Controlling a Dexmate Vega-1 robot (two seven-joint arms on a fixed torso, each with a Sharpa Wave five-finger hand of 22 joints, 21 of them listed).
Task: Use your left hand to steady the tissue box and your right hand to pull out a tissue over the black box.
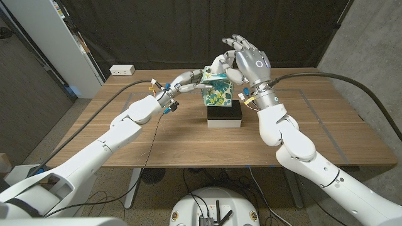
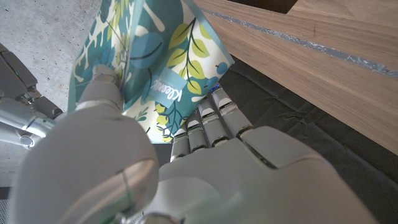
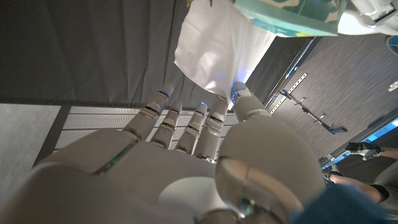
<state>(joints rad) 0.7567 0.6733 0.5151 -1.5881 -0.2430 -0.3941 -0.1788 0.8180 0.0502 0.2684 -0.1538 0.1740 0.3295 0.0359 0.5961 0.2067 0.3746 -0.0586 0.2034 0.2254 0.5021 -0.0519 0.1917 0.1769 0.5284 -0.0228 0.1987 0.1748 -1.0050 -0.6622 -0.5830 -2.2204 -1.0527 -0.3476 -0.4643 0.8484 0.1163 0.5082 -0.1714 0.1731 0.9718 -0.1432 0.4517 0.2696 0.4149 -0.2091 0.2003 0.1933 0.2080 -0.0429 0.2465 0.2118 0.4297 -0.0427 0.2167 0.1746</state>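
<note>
- Right now the tissue box (image 1: pixel 218 89), floral teal and green, is held in the air above the black box (image 1: pixel 225 115), which sits on the wooden table (image 1: pixel 125 150) a little toward twelve o'clock from its middle.
- At the box's nine o'clock side, the left hand (image 1: pixel 210 70) grips it: in the left wrist view the thumb presses one printed face while the fingers (image 2: pixel 208 118) wrap the neighbouring face.
- Above the box, toward one o'clock, the right hand (image 1: pixel 248 59) is raised with its fingers reaching up. In the right wrist view a white tissue (image 3: pixel 217 46) hangs out of the box's opening, and the fingertips (image 3: pixel 202 107) sit right at its free edge. I cannot tell whether they pinch it or only brush it.
- My worry: a weak pinch on that edge would let the tissue slip free when the hand pulls.
- A pull off to one side, rather than straight away from the opening, could tear the sheet.
- If the left hand's hold loosens, the light box could fall.
</note>
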